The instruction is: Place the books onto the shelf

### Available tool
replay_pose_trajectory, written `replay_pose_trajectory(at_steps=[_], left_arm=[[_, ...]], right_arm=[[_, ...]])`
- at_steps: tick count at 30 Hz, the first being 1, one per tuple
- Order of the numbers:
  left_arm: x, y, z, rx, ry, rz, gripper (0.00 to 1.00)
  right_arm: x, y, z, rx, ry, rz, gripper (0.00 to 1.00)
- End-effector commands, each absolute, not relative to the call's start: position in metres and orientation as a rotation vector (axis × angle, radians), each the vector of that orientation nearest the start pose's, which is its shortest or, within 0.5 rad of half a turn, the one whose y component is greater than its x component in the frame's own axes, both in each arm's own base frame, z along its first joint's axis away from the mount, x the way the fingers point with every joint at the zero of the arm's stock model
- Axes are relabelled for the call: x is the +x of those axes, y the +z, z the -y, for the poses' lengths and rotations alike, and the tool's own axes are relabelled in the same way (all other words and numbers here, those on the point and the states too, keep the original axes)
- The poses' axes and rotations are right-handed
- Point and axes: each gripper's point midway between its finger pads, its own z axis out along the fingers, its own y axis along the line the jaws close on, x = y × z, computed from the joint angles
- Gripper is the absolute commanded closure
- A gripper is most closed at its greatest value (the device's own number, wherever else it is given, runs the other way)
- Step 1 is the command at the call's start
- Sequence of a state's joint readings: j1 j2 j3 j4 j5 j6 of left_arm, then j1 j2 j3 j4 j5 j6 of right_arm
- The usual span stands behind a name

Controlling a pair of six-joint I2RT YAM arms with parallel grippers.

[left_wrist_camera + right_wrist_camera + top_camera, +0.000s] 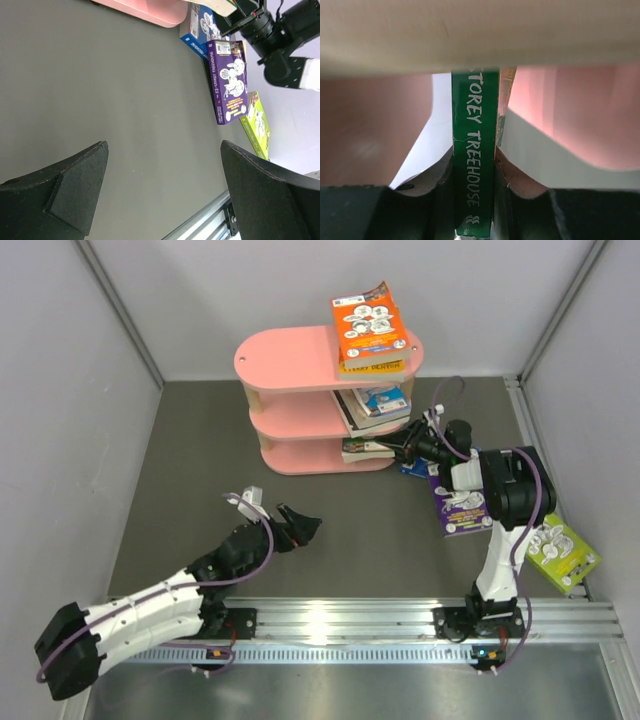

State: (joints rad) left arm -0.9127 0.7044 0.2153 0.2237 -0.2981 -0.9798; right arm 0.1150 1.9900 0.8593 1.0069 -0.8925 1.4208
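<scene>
Top view: the right tool point(408, 452) sits at the bottom tier of the shelf point(290, 355). The left tool point(290, 525) hangs wide open, well apart.

Left wrist view: a purple book point(227, 80) and a lime book point(257, 125) lie on the tabletop point(100, 75), nearer the right tool.

Right wrist view: the right tool is clamped on the spine of the green book point(475, 150), whose far end points into the tier.

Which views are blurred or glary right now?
Top external: sharp, with a glare patch on the metal rail. Left wrist: purple book crisp, own jaws near-black, little detail. Right wrist: green book spine legible between the jaws, pink shelf and pale surface above it blurred.
</scene>
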Motion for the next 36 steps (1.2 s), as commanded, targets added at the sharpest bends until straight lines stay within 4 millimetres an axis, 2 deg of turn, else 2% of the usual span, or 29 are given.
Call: replay_pose_trajectory(at_steps=[1,3,4,5,7,10,11,14,18,19,20,23,24,25,27,31,32,33,34,35,36], left_arm=[[0.207,0.162,0.235,-0.261,-1.092,-1.868,0.01],[0.209,0.163,0.235,-0.263,-1.101,-1.868,0.01],[0.210,0.163,0.235,-0.264,-1.102,-1.868,0.01],[0.211,0.163,0.234,-0.266,-1.099,-1.868,0.01],[0.212,0.163,0.234,-0.266,-1.102,-1.867,0.01],[0.212,0.162,0.234,-0.268,-1.109,-1.871,0.01],[0.213,0.162,0.233,-0.274,-1.110,-1.869,0.01],[0.212,0.162,0.235,-0.271,-1.119,-1.874,0.01],[0.211,0.162,0.235,-0.272,-1.125,-1.874,0.01],[0.211,0.162,0.235,-0.272,-1.124,-1.875,0.01],[0.211,0.162,0.234,-0.272,-1.126,-1.876,0.01],[0.209,0.163,0.234,-0.273,-1.130,-1.877,0.01],[0.209,0.163,0.234,-0.272,-1.131,-1.879,0.01],[0.208,0.162,0.234,-0.267,-1.131,-1.884,0.01],[0.207,0.156,0.235,-0.257,-1.122,-1.908,0.01],[0.197,0.146,0.248,-0.200,-1.174,-1.973,0.01],[0.197,0.139,0.252,-0.202,-1.181,-2.007,0.01],[0.195,0.137,0.257,-0.194,-1.199,-2.019,0.01],[0.193,0.141,0.263,-0.181,-1.232,-2.006,0.01],[0.192,0.133,0.268,-0.181,-1.239,-2.037,0.01],[0.190,0.131,0.272,-0.174,-1.247,-2.041,0.01]], right_arm=[[0.448,0.153,-0.201,0.344,1.578,-1.922,1.00],[0.455,0.139,-0.197,0.392,1.502,-2.011,0.96],[0.455,0.135,-0.195,0.354,1.451,-2.031,0.94],[0.456,0.127,-0.192,0.394,1.407,-2.078,0.83],[0.455,0.121,-0.189,0.375,1.352,-2.108,0.67],[0.449,0.110,-0.183,0.398,1.292,-2.162,0.55],[0.444,0.103,-0.181,0.418,1.272,-2.186,0.48],[0.435,0.098,-0.177,0.422,1.230,-2.213,0.34],[0.424,0.100,-0.170,0.430,1.196,-2.213,0.30],[0.423,0.108,-0.168,0.413,1.188,-2.198,0.29],[0.418,0.103,-0.165,0.431,1.161,-2.218,0.28],[0.406,0.110,-0.154,0.419,1.084,-2.243,0.27],[0.405,0.113,-0.147,0.424,1.046,-2.237,0.26],[0.402,0.127,-0.142,0.379,1.015,-2.209,0.25],[0.394,0.131,-0.127,0.394,0.946,-2.225,0.24],[0.361,0.161,-0.093,0.328,0.752,-2.233,0.20],[0.355,0.161,-0.083,0.332,0.666,-2.239,0.13],[0.351,0.162,-0.062,0.363,0.581,-2.239,0.09],[0.336,0.162,-0.051,0.350,0.501,-2.265,0.05],[0.330,0.153,-0.034,0.408,0.384,-2.276,0.00],[0.325,0.149,-0.028,0.434,0.357,-2.282,0.00]])
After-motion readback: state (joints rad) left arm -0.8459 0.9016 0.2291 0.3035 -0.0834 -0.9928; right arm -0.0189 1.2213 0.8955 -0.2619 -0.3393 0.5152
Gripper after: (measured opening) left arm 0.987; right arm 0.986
